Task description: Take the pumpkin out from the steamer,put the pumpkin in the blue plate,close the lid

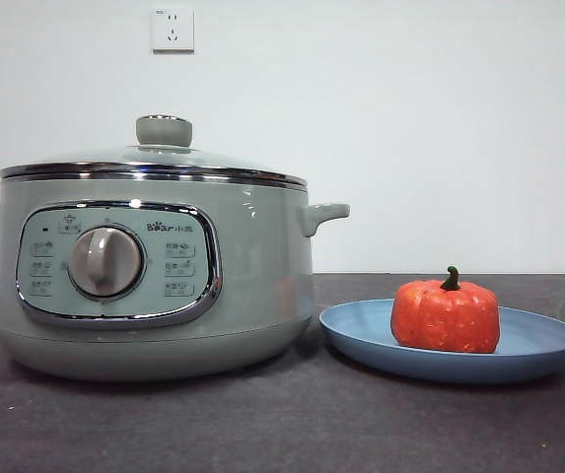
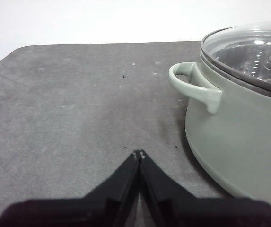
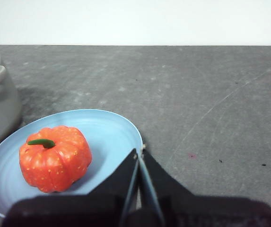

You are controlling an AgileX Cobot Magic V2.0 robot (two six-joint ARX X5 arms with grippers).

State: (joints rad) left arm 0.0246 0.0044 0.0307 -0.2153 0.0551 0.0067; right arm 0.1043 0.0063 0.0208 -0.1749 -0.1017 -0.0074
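Observation:
The sage-green steamer (image 1: pixel 154 271) stands at the left of the front view with the glass lid (image 1: pixel 159 158) seated on its rim. To its right, the orange pumpkin (image 1: pixel 446 315) rests upright in the blue plate (image 1: pixel 543 345). In the right wrist view the pumpkin (image 3: pixel 55 157) sits in the plate (image 3: pixel 111 130), and my right gripper (image 3: pixel 140 152) is shut and empty just beside the plate's rim. My left gripper (image 2: pixel 139 153) is shut and empty over the mat, a short way from the steamer (image 2: pixel 239 137) and its side handle (image 2: pixel 194 85). Neither arm shows in the front view.
A dark grey mat (image 1: pixel 282 424) covers the table. A white wall with two power sockets (image 1: pixel 173 29) lies behind. Open mat stretches beside the plate in the right wrist view and beside the steamer in the left wrist view.

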